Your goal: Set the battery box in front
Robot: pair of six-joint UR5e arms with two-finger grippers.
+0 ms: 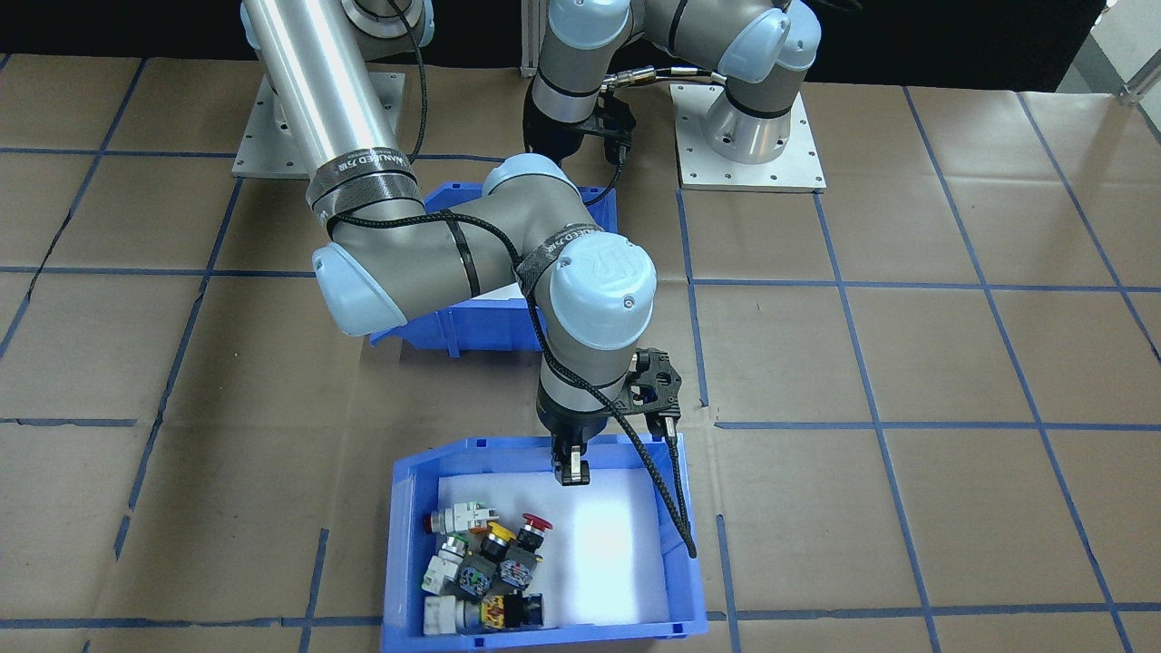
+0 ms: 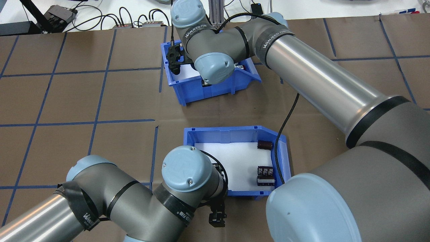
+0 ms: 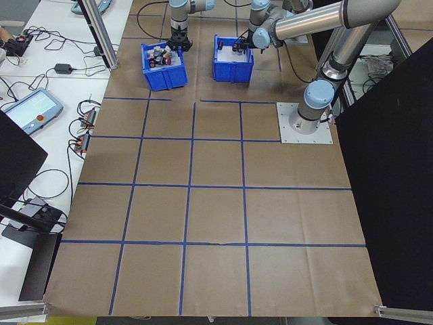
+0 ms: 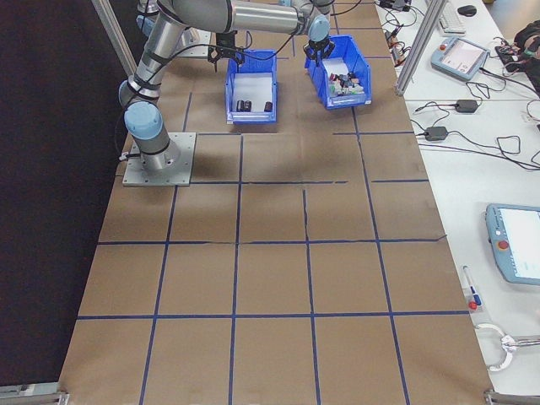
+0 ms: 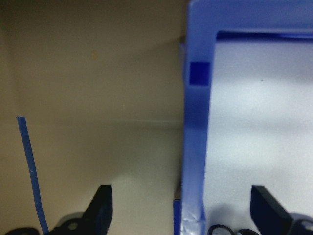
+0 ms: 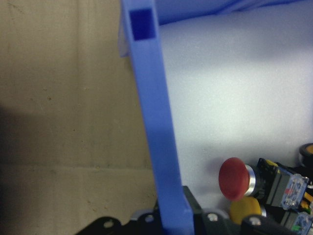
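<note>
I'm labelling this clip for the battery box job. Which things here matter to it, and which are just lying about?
Job: battery box; its cells; left gripper, jaws open astride the box's wall; switch bin, the right gripper shut on its wall.
Lying about: the bin's switches; pendant.

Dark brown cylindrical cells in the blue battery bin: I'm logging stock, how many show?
3. One dark brown cylindrical cell lies near the blue battery bin's sloped end; two lie together nearer the robot. The arms may hide more.
</note>
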